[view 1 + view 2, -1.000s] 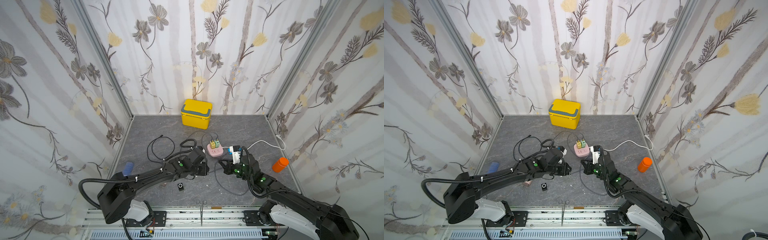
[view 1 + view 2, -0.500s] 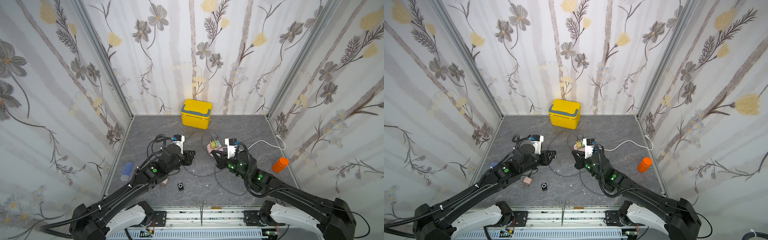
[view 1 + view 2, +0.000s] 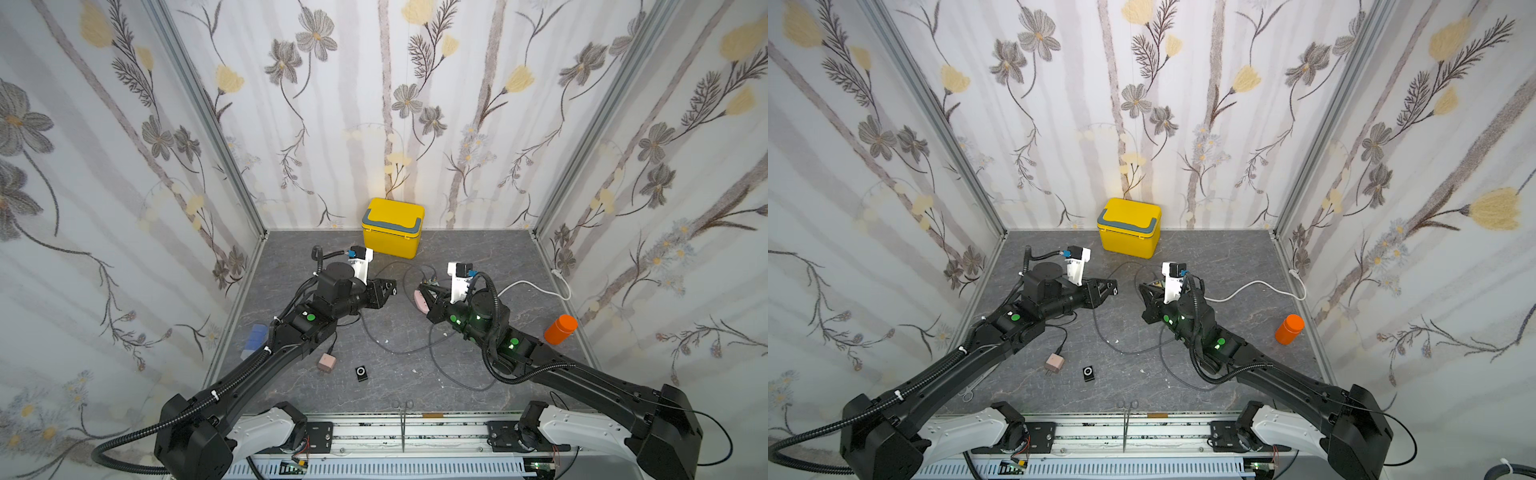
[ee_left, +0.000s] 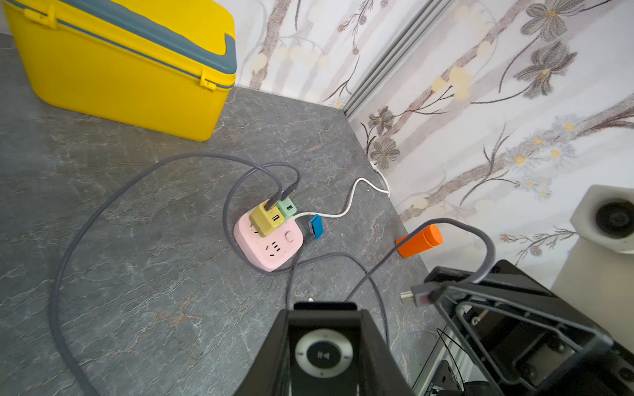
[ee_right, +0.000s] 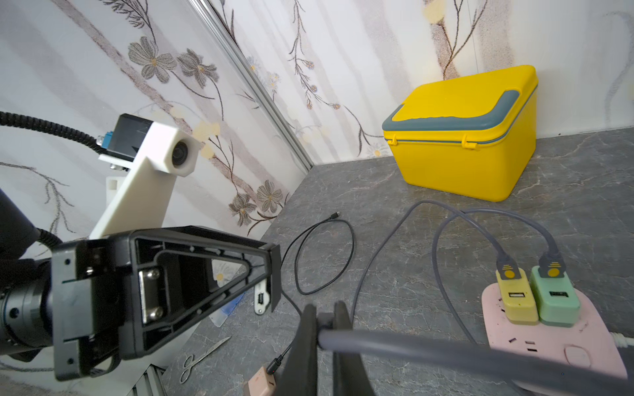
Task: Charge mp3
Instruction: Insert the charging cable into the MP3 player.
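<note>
Plug (image 4: pixel 417 297) sits beside the mp3 (image 4: pixel 324 355), which my left end effector (image 3: pixel 390 286) grips, port end toward my right end effector (image 3: pixel 420 286), clenched on the gray cable (image 5: pixel 429 349); axes seem not yet aligned.

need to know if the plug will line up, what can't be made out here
- held mp3 player: lower half cut off by the left wrist view's edge; in both top views hidden inside the left gripper.
- cable plug: in the right wrist view hidden behind the fingers of the right gripper.
- power strip: mostly behind the right arm in a top view.
</note>
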